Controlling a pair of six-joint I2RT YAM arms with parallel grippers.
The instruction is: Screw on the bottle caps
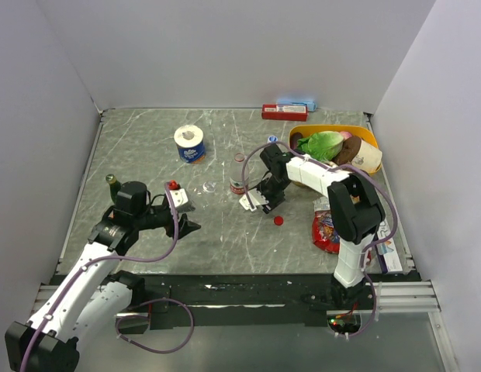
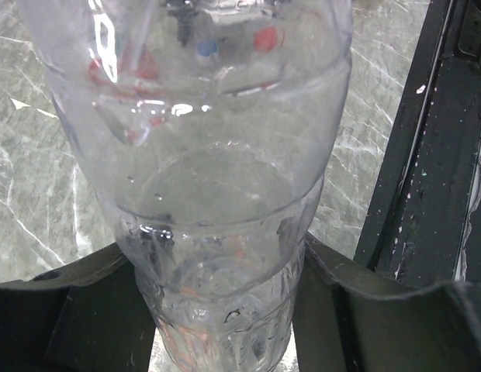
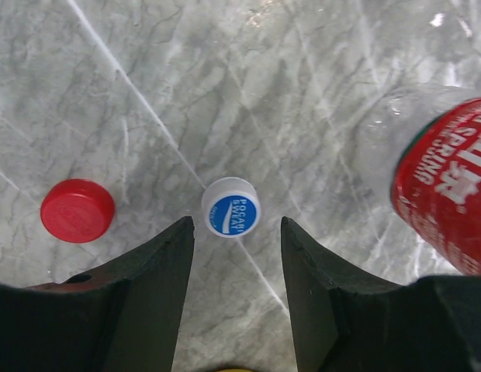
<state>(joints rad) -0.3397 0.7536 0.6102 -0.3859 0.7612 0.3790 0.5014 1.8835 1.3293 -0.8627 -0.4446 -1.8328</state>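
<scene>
The right gripper [image 3: 236, 225] hangs over the desk [image 3: 302, 77] with its jaws spread and nothing in them. A blue cap [image 3: 231, 207] lies flat on the desk just ahead of the gap between the two fingertips, pale rim up and printed blue face showing. It touches neither finger. A red cap [image 3: 77, 210] lies on the desk off to one side of this gripper, apart from the blue one. The red-labelled bottle [image 3: 442, 194] is on the opposite side, near the other finger.

The left gripper [image 2: 221, 294] pinches a clear bottle [image 2: 225, 155]. Both dark fingers press against its ribbed lower body, and the rest of the bottle rises directly in front of the wrist camera.
</scene>
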